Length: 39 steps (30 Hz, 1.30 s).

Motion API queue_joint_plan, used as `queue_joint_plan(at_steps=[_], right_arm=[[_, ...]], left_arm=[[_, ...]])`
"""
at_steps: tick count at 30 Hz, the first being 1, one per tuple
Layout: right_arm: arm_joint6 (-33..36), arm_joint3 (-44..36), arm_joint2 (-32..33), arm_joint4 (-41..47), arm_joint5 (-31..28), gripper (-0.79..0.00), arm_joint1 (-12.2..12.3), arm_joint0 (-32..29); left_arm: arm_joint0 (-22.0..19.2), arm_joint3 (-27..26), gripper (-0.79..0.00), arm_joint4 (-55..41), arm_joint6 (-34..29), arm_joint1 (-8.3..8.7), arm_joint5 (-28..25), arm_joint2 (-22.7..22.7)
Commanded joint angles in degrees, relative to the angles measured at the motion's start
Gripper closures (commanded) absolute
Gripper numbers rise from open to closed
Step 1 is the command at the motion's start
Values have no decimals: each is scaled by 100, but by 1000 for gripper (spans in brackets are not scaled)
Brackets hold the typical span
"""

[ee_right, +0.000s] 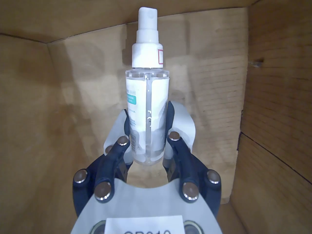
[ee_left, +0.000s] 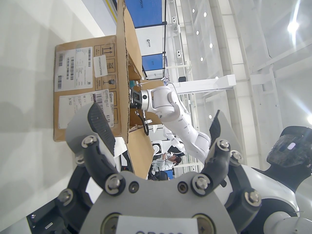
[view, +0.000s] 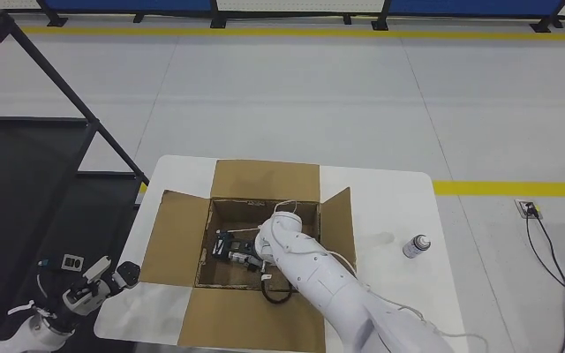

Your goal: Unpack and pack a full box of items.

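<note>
An open cardboard box stands in the middle of the white table, flaps spread. My right gripper is down inside the box, shut on a clear spray bottle with a white pump top and a white label. In the top view that gripper sits low in the box at the end of the white arm. My left gripper is open and holds nothing. It hangs off the table's near left corner, facing the labelled side of the box.
A small grey-and-white spray can stands upright on the table to the right of the box. A black frame rises at the left beside the table. The table's right part has bare room.
</note>
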Motion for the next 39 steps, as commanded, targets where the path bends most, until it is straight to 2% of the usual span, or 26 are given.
queue_joint_plan(at_steps=[1, 10, 14, 17, 23, 29, 33, 39], right_arm=[[-166, 4, 4, -58, 9, 0, 51, -18], [-482, -227, 85, -224, 356, 0, 317, -240], [-505, -619, 115, -392, 558, 0, 480, -412], [-278, -1089, 184, -496, 738, 0, 633, -582], [498, -2681, 556, -814, 1165, 0, 1118, -1188], [1824, -5002, 1384, -1325, 1148, 0, 1763, -2320], [2637, -6274, 1901, -1590, 1139, 0, 2034, -3053], [2607, -6994, 2312, -1747, 826, 0, 2218, -3553]], left_arm=[[11, -26, -785, 18, 8, -1, 0, 4], [117, -240, -785, 109, 75, -10, -60, 0], [178, -322, -785, 159, 129, -17, -81, 12], [221, -374, -785, 188, 165, -23, -98, 23], [299, -451, -785, 205, 215, -35, -139, 31], [377, -508, -785, 214, 273, -48, -191, 37], [424, -544, -785, 210, 304, -58, -229, 48], [469, -584, -785, 236, 355, -69, -245, 63]])
